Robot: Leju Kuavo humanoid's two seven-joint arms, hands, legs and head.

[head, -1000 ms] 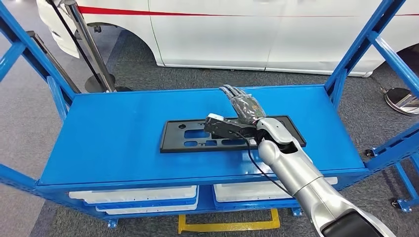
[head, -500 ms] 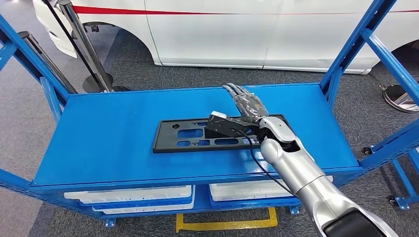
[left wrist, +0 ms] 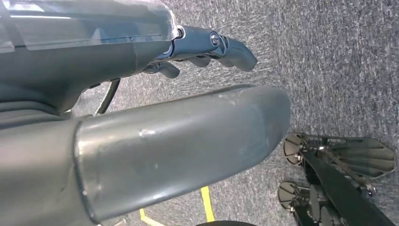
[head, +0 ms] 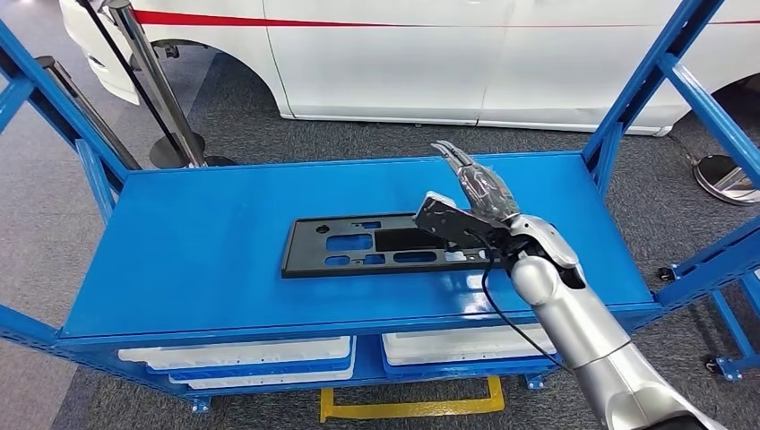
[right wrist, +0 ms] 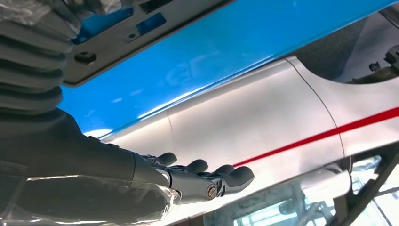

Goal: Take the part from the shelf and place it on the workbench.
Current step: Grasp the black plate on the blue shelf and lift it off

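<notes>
The part (head: 358, 244) is a flat black plate with several cut-outs, lying flat on the blue shelf top (head: 206, 242). My right hand (head: 475, 202) hovers over the plate's right end with its fingers stretched out and tilted up toward the far edge, holding nothing. The thumb hangs just above the plate; I cannot tell if it touches. In the right wrist view the same fingers (right wrist: 207, 181) reach out bare, and the plate (right wrist: 127, 37) lies beside the palm. My left hand (left wrist: 188, 94) hangs over the grey floor, fingers loose and holding nothing.
Blue shelf uprights (head: 641, 85) rise at both sides. A white car (head: 448, 54) stands just behind the shelf, with metal posts (head: 157, 81) at the back left. White trays (head: 242, 354) sit under the shelf top. A yellow floor mark (head: 412, 408) lies in front.
My right hand has shifted to the right along the plate and its fingers have tipped upward. The plate stays flat on the shelf. The view shifted slightly at first.
</notes>
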